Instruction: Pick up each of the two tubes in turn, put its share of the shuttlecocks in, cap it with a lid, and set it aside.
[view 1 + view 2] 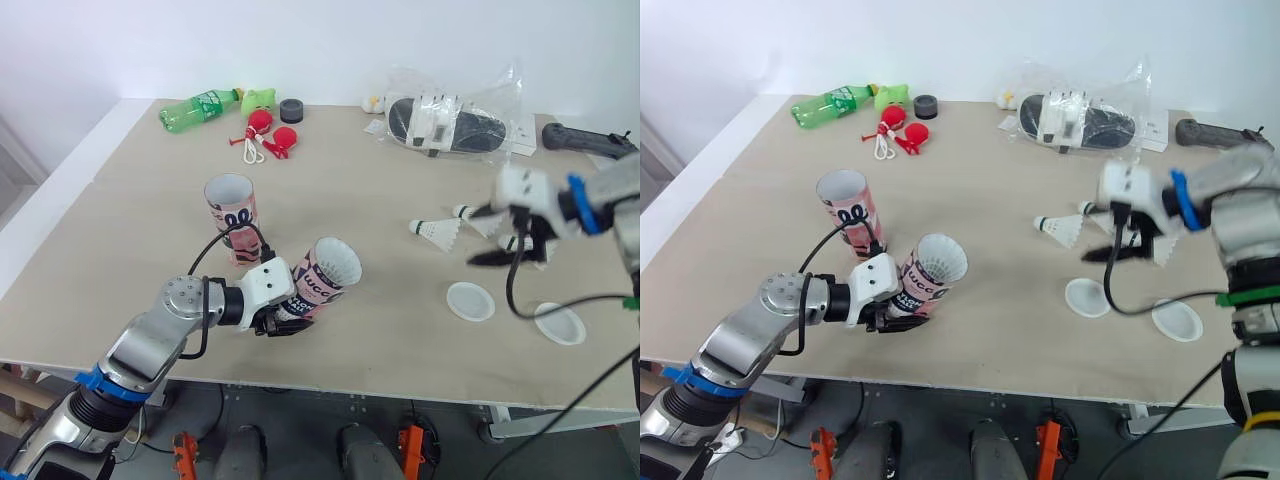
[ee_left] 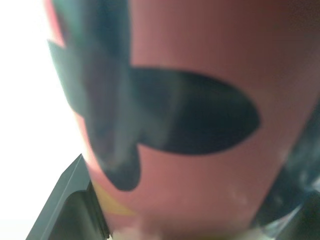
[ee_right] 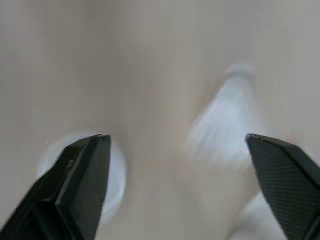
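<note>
While the worktop [image 1: 120,260] carries everything: both tubes sit by the left tool, the shuttlecocks and lids by the right tool.
Held tube [image 1: 322,277]: clamped near its base in the left tool [image 1: 283,320]. It is tilted, with its long axis slanting up and away from that tool and its open mouth turned toward the right tool.
Second tube [image 1: 231,208]: upright just beyond the left tool, apart from the held tube.
Right tool [image 1: 488,236]: fingers spread wide and empty, hovering over the shuttlecocks; it is the nearer arm for them.
Shuttlecocks [image 1: 437,231]: one lies just beside the right tool on the side toward the left tool, its cork pointing that way. More lie beneath the tool, but the count is unclear.
Lids [image 1: 470,301]: two white discs on the robot's side of the right tool, well apart from both tubes.
Key relation: the feathers lie directly under the right tool, and the waiting tube mouth is across toward the left tool.
Hard to tell: the held tube's mouth looks white, so its contents are uncertain.
</note>
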Available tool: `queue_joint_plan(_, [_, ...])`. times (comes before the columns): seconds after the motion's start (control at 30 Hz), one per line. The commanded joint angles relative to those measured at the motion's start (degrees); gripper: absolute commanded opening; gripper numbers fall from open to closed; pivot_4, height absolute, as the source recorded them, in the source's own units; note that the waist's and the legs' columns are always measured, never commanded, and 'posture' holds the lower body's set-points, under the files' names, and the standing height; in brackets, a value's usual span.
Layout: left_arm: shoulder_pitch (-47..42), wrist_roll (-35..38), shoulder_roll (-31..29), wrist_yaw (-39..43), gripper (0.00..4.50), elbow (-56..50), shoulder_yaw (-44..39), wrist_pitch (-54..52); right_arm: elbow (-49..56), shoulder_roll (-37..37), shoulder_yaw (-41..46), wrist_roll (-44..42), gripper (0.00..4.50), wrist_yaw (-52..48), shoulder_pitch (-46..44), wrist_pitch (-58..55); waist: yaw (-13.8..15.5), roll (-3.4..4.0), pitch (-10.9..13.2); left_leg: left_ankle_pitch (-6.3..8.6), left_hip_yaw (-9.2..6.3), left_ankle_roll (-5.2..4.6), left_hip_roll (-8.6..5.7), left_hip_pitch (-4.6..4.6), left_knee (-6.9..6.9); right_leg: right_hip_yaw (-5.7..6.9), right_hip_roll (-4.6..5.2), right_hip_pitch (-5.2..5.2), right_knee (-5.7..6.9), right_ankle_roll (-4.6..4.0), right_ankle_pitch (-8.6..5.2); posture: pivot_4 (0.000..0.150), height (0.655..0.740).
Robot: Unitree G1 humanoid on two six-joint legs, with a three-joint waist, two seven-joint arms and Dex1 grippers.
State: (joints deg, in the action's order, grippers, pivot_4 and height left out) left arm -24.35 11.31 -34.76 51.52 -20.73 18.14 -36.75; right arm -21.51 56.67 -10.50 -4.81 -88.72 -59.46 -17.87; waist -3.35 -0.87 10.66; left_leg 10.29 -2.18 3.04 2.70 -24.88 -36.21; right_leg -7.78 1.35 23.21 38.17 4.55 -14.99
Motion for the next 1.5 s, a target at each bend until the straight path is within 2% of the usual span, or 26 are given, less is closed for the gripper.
queue_joint_plan(0.03, [-0.9,0.0,0.6,-0.3,2.99,-0.1,0.1,0.4,15.2,-4.2,2.7,-11.8,3.01,-3.3,-2.8,-12.0,-0.1,0.0,0.0,0.0,-0.16,0.0,0.02,0.0,0.02,0.04,-0.08,-0.02,0.02,-0.01,0.0,0.15,0.74])
queue_joint_plan(0.07, [-1.0,-0.1,0.7,-0.2,2.99,0.0,0.2,0.4,17.5,-4.8,2.0,-12.3,2.83,-3.1,-2.5,-12.7,0.0,-0.01,0.0,0.0,-0.19,0.0,0.02,-0.01,0.02,0.06,-0.1,-0.02,0.03,-0.02,-0.01,0.15,0.74])
queue_joint_plan(0.13, [-1.3,-0.2,0.8,-0.1,2.99,0.4,0.3,0.6,20.6,-6.5,0.5,-12.8,1.69,-1.8,-2.7,-14.1,0.6,-0.03,0.0,0.0,-0.46,0.0,0.01,-0.1,0.0,0.32,-0.1,-0.08,0.02,-0.06,-0.05,0.15,0.74])
queue_joint_plan(0.23, [-1.5,-0.3,1.0,-0.1,2.99,0.8,0.6,0.8,24.4,-8.9,-3.4,-13.5,0.33,-2.1,-2.7,-16.4,0.8,-0.03,0.0,-0.01,-0.46,0.02,-0.03,-0.23,-0.12,0.38,-0.02,-0.06,0.01,-0.05,-0.06,0.15,0.74])
queue_joint_plan(0.27, [-1.5,-0.4,1.1,-0.1,2.99,0.9,0.7,0.9,25.1,-9.3,-4.6,-13.3,0.05,-2.4,-2.6,-16.3,0.8,-0.03,0.0,-0.01,-0.45,0.03,-0.04,-0.23,-0.12,0.37,-0.01,-0.06,0.01,-0.04,-0.06,0.15,0.74])
queue_joint_plan(0.47, [-1.3,-0.5,1.2,-0.4,2.99,0.7,0.9,0.6,26.4,-11.5,-9.7,-11.2,0.05,-2.0,-2.0,-14.1,0.7,-0.03,0.0,-0.03,-0.51,0.04,-0.03,-0.21,-0.12,0.43,-0.04,-0.05,0.05,-0.07,-0.05,0.15,0.74])
queue_joint_plan(0.9, [-1.3,-0.7,1.7,-1.0,2.99,0.6,1.5,0.5,24.8,-19.3,-23.6,5.4,0.05,2.5,-3.8,-1.4,0.7,-0.03,0.0,-0.2,-0.58,0.11,-0.02,-0.15,-0.12,0.54,-0.04,-0.1,0.08,0.05,0.0,0.15,0.74])
queue_joint_plan(1.1, [-0.9,-0.8,1.9,-1.3,2.99,0.2,1.5,0.1,21.9,-22.6,-25.7,9.1,0.05,2.2,-4.9,1.6,0.6,-0.1,-0.1,-0.3,-0.6,0.09,0.04,0.02,-0.12,0.63,-0.06,-0.2,0.08,0.13,0.04,0.15,0.74])
queue_joint_plan(1.23, [-0.7,-0.8,2.1,-1.6,2.99,0.0,1.5,0.0,21.8,-24.2,-24.9,8.7,0.05,1.1,-5.3,1.5,0.5,-0.11,-0.1,-0.3,-0.58,0.08,0.06,0.28,-0.1,0.62,-0.07,-0.41,0.08,0.1,0.06,0.15,0.74])
queue_joint_plan(1.5, [-0.1,-1.1,2.2,-1.7,2.99,0.2,1.1,0.9,27.3,-20.8,-13.3,-3.4,0.05,-2.6,-6.6,-9.0,0.7,-0.11,-0.1,-0.32,-0.6,0.1,0.06,0.11,-0.1,0.61,-0.07,-0.32,0.09,0.06,0.09,0.15,0.74])
